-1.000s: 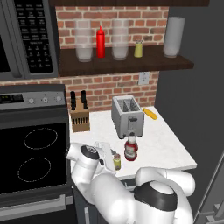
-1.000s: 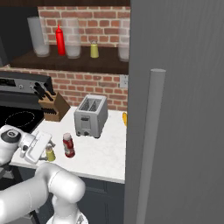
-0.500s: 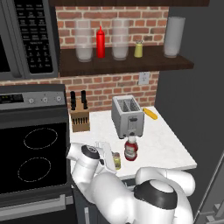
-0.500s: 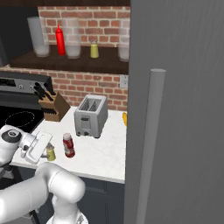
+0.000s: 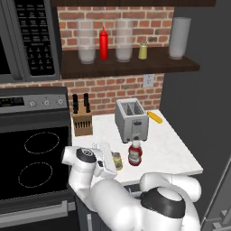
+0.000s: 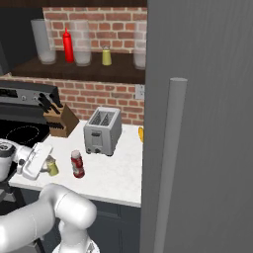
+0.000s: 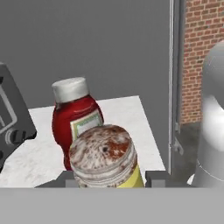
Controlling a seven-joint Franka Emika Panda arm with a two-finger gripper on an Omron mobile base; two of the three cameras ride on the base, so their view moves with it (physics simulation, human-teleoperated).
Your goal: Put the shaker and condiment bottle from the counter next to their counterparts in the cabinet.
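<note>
Cabinet (image 5: 131, 67) of dark wood spans the brick wall above, carrying clear tumblers, the tall red squeeze bottle (image 5: 103, 43) and the second shaker (image 5: 143, 51) toward its right half. Counter (image 5: 167, 142) below is white; the toaster (image 5: 131, 119) sits near its back edge, the knife block (image 5: 82, 123) at the back left corner. Condiment bottle (image 5: 134, 153) stands upright near the front edge, in front of the toaster. Just left of it, lifted just off the counter near the front left corner, is the shaker (image 5: 117, 161). Gripper (image 7: 107, 177) is clamped on the shaker, a finger on each side of its body.
</note>
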